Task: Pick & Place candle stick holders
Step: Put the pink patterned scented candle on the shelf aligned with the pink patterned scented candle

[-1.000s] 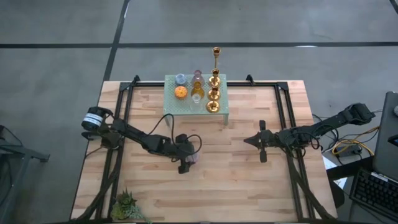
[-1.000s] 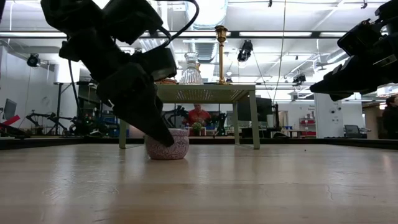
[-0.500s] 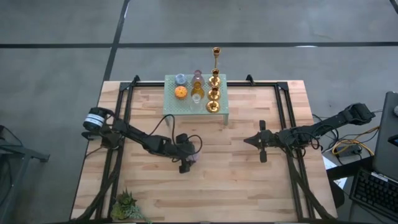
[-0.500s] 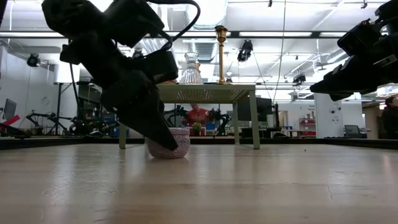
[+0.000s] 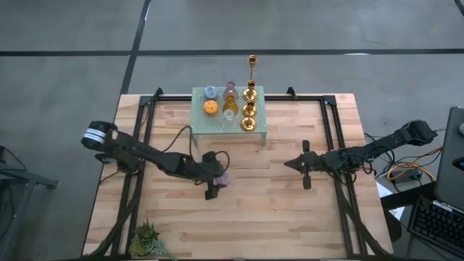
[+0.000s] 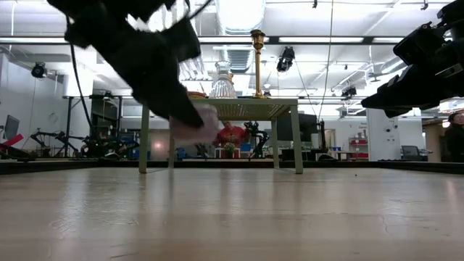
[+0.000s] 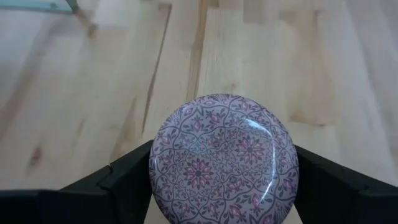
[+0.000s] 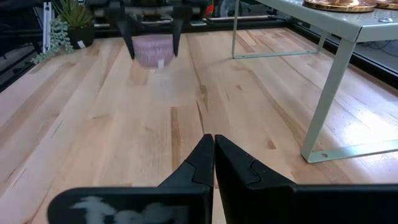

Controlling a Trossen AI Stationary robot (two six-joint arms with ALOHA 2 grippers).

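Observation:
A squat pink holder with a purple pattern (image 7: 224, 155) hangs above the wood table, with my left gripper (image 5: 217, 183) shut on it left of the table's middle. The same holder shows in the low view (image 6: 199, 123) and in the right wrist view (image 8: 152, 50). Several more holders, glass ones (image 5: 210, 107) and shiny gold ones (image 5: 249, 109), stand on the mint-green stand (image 5: 259, 132) at the table's far edge. My right gripper (image 5: 288, 164) waits shut at the right, holding nothing. My left gripper pinches the pink holder's round side wall (image 7: 155, 163) between its two fingers (image 7: 124, 177), one on each opposite side. The fingers come from the table's left, slanting down. The holder is lifted clear of the table, roughly upright.
A tall slender gold candlestick (image 5: 252, 65) rises at the stand's far side. The stand's legs (image 8: 329, 106) reach down to the table. A small spiky green plant (image 5: 148, 239) sits at the near left corner. Bare wood lies between the two grippers.
My left gripper has risen with the pink holder. The holder stood on the table a second ago and now hangs clear of it, below the stand's top in the low view. My right gripper has kept still.

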